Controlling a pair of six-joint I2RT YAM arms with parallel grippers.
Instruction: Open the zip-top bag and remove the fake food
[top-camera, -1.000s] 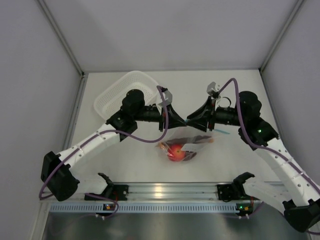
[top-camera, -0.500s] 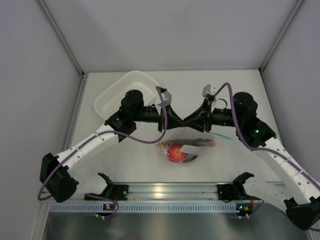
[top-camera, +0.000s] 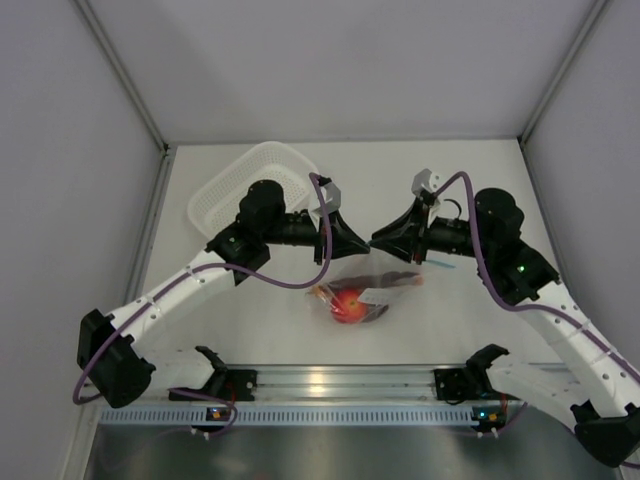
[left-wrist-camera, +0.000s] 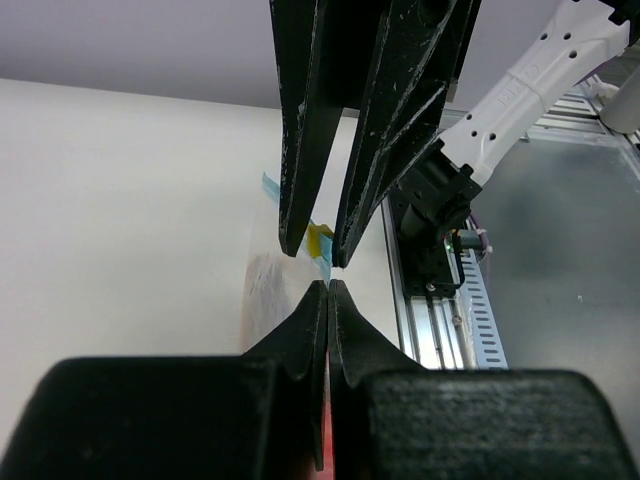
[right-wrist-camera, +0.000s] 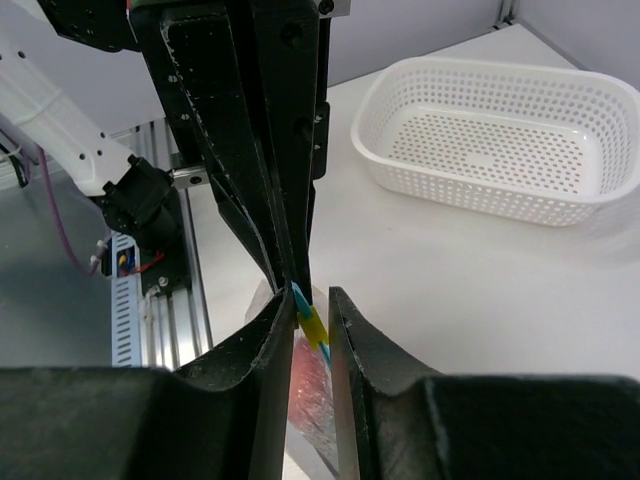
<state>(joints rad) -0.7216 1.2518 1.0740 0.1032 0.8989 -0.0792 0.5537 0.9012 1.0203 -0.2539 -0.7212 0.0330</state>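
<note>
At mid-table, between the two arms, the zip-top bag (top-camera: 372, 296) is listed: clear, its top edge lifted, its filled lower part hanging above the table (top-camera: 450, 320). Contents: the fake food (top-camera: 348, 305) is seen inside it, namely a red ball, an orange piece (top-camera: 322, 292) just beside it and a dark piece (top-camera: 397, 281) behind.

Of the left gripper (top-camera: 352, 240), the fingers are pressed fully together, and the light blue zip strip (right-wrist-camera: 298, 295) is pinched at their tips.

The right gripper (right-wrist-camera: 311, 298) is set tip to tip against it. Its jaws are held narrowly apart, with the strip and a small yellow tab (right-wrist-camera: 315, 325) in the gap.

The white perforated basket (right-wrist-camera: 470, 198) is placed far left, well apart from the bag.
</note>
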